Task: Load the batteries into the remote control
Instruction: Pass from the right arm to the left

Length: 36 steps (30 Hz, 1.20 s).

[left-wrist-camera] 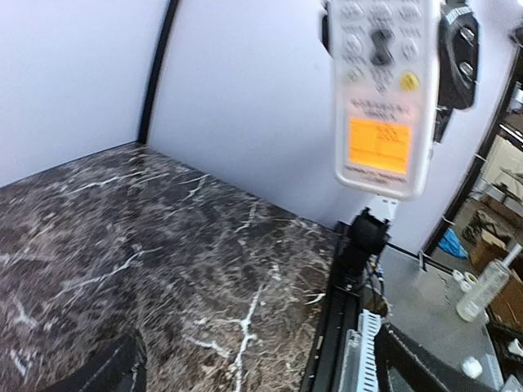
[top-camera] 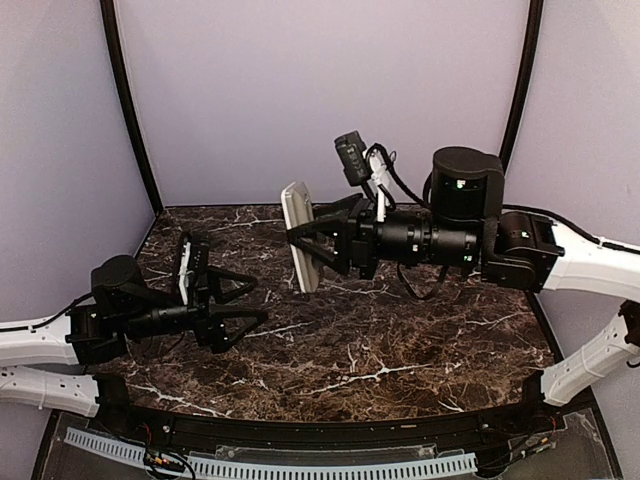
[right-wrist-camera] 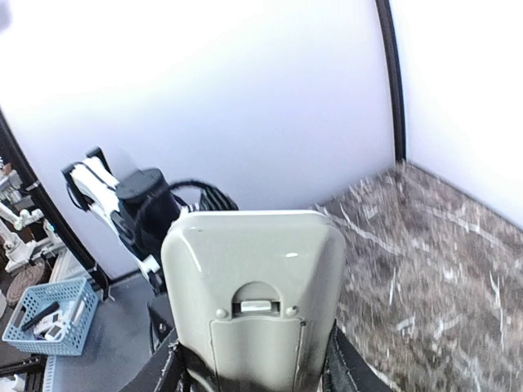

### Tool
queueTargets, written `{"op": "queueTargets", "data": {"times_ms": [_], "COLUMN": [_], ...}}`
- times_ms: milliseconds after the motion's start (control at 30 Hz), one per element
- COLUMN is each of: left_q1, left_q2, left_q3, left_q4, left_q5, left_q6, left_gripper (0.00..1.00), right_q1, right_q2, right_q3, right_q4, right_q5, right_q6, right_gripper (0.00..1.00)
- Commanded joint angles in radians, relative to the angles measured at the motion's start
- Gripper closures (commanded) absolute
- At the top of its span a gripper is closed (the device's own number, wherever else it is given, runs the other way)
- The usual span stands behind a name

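The dark brown, white-veined marble table [top-camera: 400, 350] fills the floor of the booth. Over its far middle the black right gripper [top-camera: 306, 246] is clamped on the small white rectangular remote control [top-camera: 298, 228]. It holds the handset on end, with the grey-beige back toward its own wrist and the orange display facing left. The black left gripper [top-camera: 258, 300] sits low on the left with its jaws spread wide, holding nothing.
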Motion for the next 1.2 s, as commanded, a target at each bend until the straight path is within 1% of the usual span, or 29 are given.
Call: {"op": "queueTargets", "data": {"times_ms": [0, 133, 167, 233, 300, 433, 500, 733, 800, 833, 867, 900, 933, 967, 1000, 1033, 1067, 1100, 1133, 1167], "left_q1": [-0.021, -0.022, -0.022, -0.022, -0.022, -0.022, -0.022, -0.022, -0.022, -0.022, -0.022, -0.022, -0.022, -0.022, -0.022, -0.022, -0.022, -0.022, -0.022, -0.022], "left_q2": [0.106, 0.191, 0.219, 0.26, 0.296, 0.335, 0.343, 0.356, 0.363, 0.364, 0.364, 0.364, 0.361, 0.359, 0.355, 0.352, 0.344, 0.339, 0.326, 0.319], "left_q3": [0.141, 0.237, 0.262, 0.285, 0.296, 0.327, 0.343, 0.376, 0.378, 0.377, 0.375, 0.373, 0.369, 0.364, 0.361, 0.355, 0.352, 0.343, 0.339, 0.331], "left_q4": [0.122, 0.205, 0.235, 0.28, 0.311, 0.298, 0.299, 0.312, 0.319, 0.321, 0.323, 0.324, 0.323, 0.32, 0.312, 0.307, 0.293, 0.284, 0.263, 0.249], "left_q5": [0.263, 0.328, 0.368, 0.416, 0.428, 0.404, 0.406, 0.42, 0.427, 0.429, 0.432, 0.432, 0.432, 0.431, 0.428, 0.422, 0.417, 0.404, 0.394, 0.37], "left_q6": [0.088, 0.088, 0.075, 0.046, 0.024, 0.017, 0.017, 0.01, 0.001, -0.003, -0.004, -0.007, -0.007, -0.006, -0.004, -0.003, 0.002, 0.005, 0.013, 0.017], "left_gripper": [0.01, 0.01, 0.01, 0.01, 0.02, 0.09, 0.14, 0.28, 0.37, 0.46, 0.51, 0.62, 0.68, 0.77, 0.83, 0.92, 0.95, 0.99, 1.0, 1.0], "right_q1": [-0.011, -0.011, -0.011, -0.012, -0.011, -0.012, -0.011, -0.011, -0.011, -0.011, -0.011, -0.011, -0.011, -0.012, -0.012, -0.013, -0.012, -0.013, -0.014, -0.015], "right_q2": [0.03, 0.03, 0.028, 0.024, 0.021, 0.016, 0.013, 0.01, 0.006, 0.004, 0.0, -0.001, -0.004, -0.008, -0.011, -0.014, -0.017, -0.021, -0.026, -0.031], "right_q3": [-0.021, -0.005, -0.003, 0.001, 0.002, -0.009, -0.02, -0.037, -0.044, -0.048, -0.052, -0.057, -0.06, -0.065, -0.069, -0.072, -0.074, -0.076, -0.076, -0.079], "right_q4": [0.251, 0.295, 0.301, 0.306, 0.308, 0.313, 0.317, 0.321, 0.325, 0.325, 0.328, 0.33, 0.33, 0.331, 0.331, 0.327, 0.321, 0.311, 0.298, 0.286], "right_q5": [-0.146, -0.211, -0.219, -0.231, -0.246, -0.257, -0.257, -0.253, -0.25, -0.248, -0.245, -0.243, -0.238, -0.234, -0.23, -0.224, -0.218, -0.204, -0.186, -0.165], "right_q6": [-0.107, -0.125, -0.127, -0.129, -0.128, -0.117, -0.112, -0.108, -0.106, -0.105, -0.104, -0.103, -0.102, -0.102, -0.101, -0.1, -0.1, -0.1, -0.1, -0.099], "right_gripper": [0.64, 0.65, 0.65, 0.65, 0.66, 0.67, 0.67, 0.67, 0.67, 0.67, 0.67, 0.67, 0.67, 0.67, 0.66, 0.62, 0.54, 0.42, 0.26, 0.05]}}
